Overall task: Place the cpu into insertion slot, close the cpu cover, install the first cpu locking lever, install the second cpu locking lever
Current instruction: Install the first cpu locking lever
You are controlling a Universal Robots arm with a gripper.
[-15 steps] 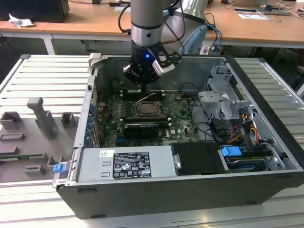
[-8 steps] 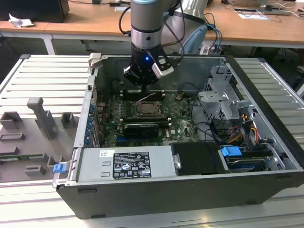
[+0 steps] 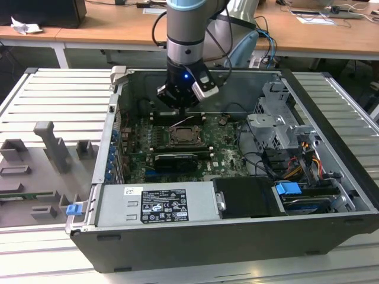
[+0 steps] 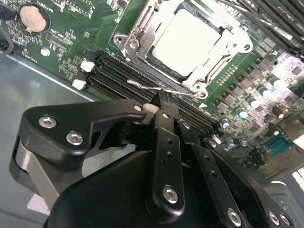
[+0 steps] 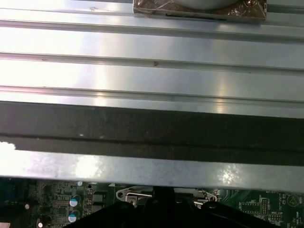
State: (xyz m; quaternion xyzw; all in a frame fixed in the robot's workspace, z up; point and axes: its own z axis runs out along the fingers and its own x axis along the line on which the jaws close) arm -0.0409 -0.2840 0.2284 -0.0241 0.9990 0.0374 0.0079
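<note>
One robot arm hangs over the open computer case, its gripper closed on nothing beside the insertion slot, where the cpu sits under the lowered cpu cover; a misjudged push could slip off the thin locking lever.

The cpu has a smooth, pale, matt metal face. The cpu cover around it is bright bare metal with a dull sheen. The claw is matt black plastic or coated metal with shiny screws. The desk is ribbed, brushed aluminium.
</note>
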